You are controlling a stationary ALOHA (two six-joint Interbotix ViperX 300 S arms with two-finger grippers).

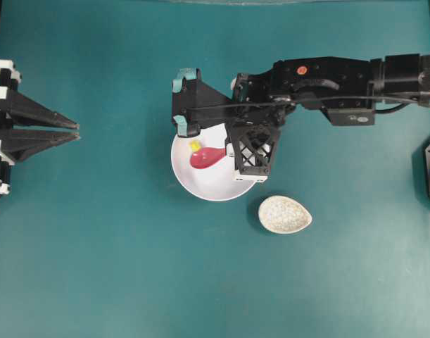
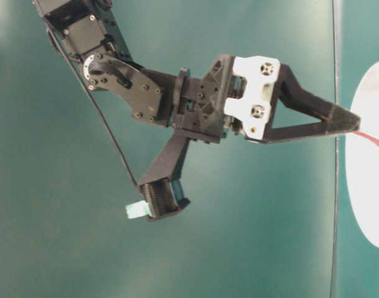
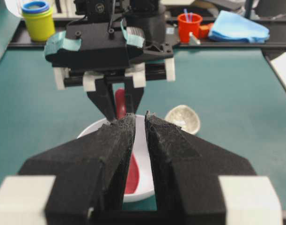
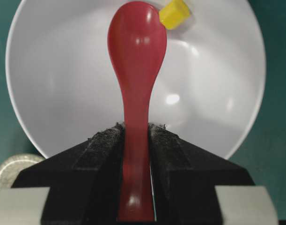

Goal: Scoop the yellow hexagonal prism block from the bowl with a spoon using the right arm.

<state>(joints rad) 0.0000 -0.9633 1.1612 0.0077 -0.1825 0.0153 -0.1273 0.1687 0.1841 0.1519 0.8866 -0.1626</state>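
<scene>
Right gripper (image 4: 135, 136) clamped tight on spoon (image 4: 135, 61) handle, scoop down in bowl (image 4: 217, 93), centre frame. Block (image 4: 174, 13) touching scoop's upper right edge, not in it yet, so grab done, actual scooping left. Left gripper (image 1: 74, 132) parked far left, nearly closed, empty. No readable labels anywhere.

Even bright light, glare on bowl (image 4: 213, 93), soft shadows

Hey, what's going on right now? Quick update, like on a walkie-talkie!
Right gripper shut on the spoon, scoop inside the bowl. Yellow block beside the scoop's tip, not yet in. Left gripper parked away, nearly shut, empty. Nothing blocking.
</scene>
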